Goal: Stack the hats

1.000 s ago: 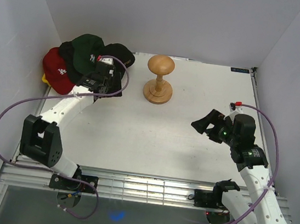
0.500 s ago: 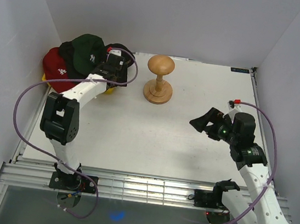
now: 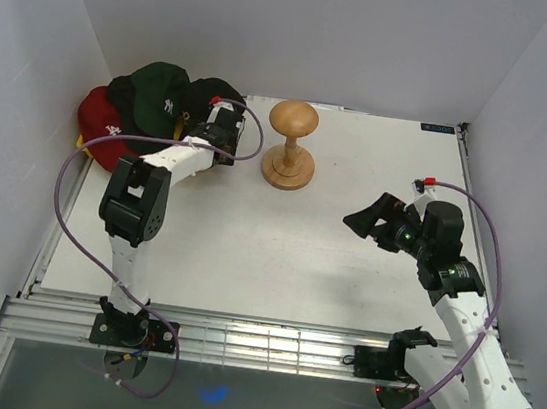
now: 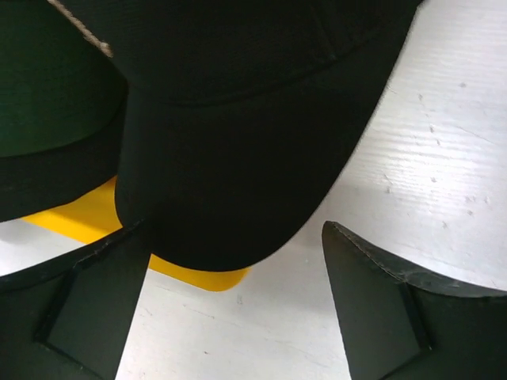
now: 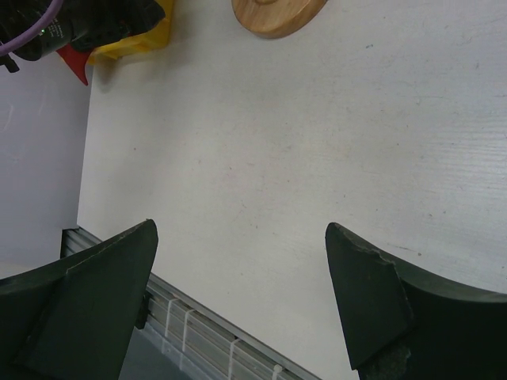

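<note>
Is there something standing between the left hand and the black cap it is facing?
Nothing visible does. The left hand is open, and the brim of the black cap lies directly ahead of the gap between its fingers. Only the yellow tray and the table show beneath it.

It was a robotics lab cell: plain white walls (image 3: 307,27) boxed in a white tabletop (image 3: 277,255) fronted by aluminium mounting rails (image 3: 265,343).

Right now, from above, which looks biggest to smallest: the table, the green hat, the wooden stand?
1. table, by far the largest.
2. green hat and wooden stand look about the same size; too close to rank.
</note>
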Controlling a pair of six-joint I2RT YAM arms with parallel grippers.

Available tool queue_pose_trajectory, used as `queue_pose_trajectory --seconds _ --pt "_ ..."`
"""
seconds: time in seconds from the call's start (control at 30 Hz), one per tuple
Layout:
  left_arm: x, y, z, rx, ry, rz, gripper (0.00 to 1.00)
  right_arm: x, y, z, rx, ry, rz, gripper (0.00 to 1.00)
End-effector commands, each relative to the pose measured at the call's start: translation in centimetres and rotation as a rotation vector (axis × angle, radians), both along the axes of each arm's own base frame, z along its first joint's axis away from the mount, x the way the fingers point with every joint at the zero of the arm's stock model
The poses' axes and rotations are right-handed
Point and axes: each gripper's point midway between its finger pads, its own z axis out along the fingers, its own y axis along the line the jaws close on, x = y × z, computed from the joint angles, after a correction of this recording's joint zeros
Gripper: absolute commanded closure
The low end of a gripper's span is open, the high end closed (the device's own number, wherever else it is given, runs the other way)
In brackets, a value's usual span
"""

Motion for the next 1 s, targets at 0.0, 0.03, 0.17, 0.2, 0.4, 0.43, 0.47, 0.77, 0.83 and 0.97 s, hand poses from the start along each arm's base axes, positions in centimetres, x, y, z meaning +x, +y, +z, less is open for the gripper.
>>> queue_pose_trajectory --seconds 0.0,0.03,0.17,0.2,0.4,0.43,0.47,0.77,0.83,0.97 --pt "1.1 1.2 2.9 0.045 -0.095 0.076 0.02 0.5 0.6 2.2 0.026 -0.08 0.025 0.09" --pt "1.2 1.3 3.0 0.053 -0.102 0.083 0.02 0.5 0.6 2.1 0.027 -0.082 0.025 0.09" --pt "1.4 2.1 3.5 0.099 -0.122 0.116 0.05 0.4 0.6 1.9 0.028 -0.083 0.028 0.09" --pt "1.5 2.1 3.5 0.099 -0.122 0.117 0.07 0.3 0.6 1.9 0.029 -0.084 0.03 0.09" --pt "1.7 2.4 3.9 0.119 -0.133 0.133 0.27 0.2 0.6 1.9 0.032 -0.091 0.029 0.08" --pt "1.7 2.4 3.9 0.117 -0.134 0.132 0.3 0.1 0.6 1.9 0.032 -0.093 0.029 0.08" --pt "1.8 2.4 4.3 0.114 -0.142 0.135 0.33 0.1 0.6 1.9 0.031 -0.09 0.029 0.08" --pt "2.3 2.8 6.9 0.128 -0.189 0.165 0.7 0.0 0.6 2.1 0.036 -0.097 0.029 0.08" --pt "2.4 2.8 7.9 0.125 -0.206 0.166 0.75 0.0 0.6 2.2 0.04 -0.098 0.03 0.07" --pt "2.5 3.1 9.5 0.136 -0.232 0.176 0.93 0.0 0.6 2.5 0.043 -0.104 0.031 0.07"
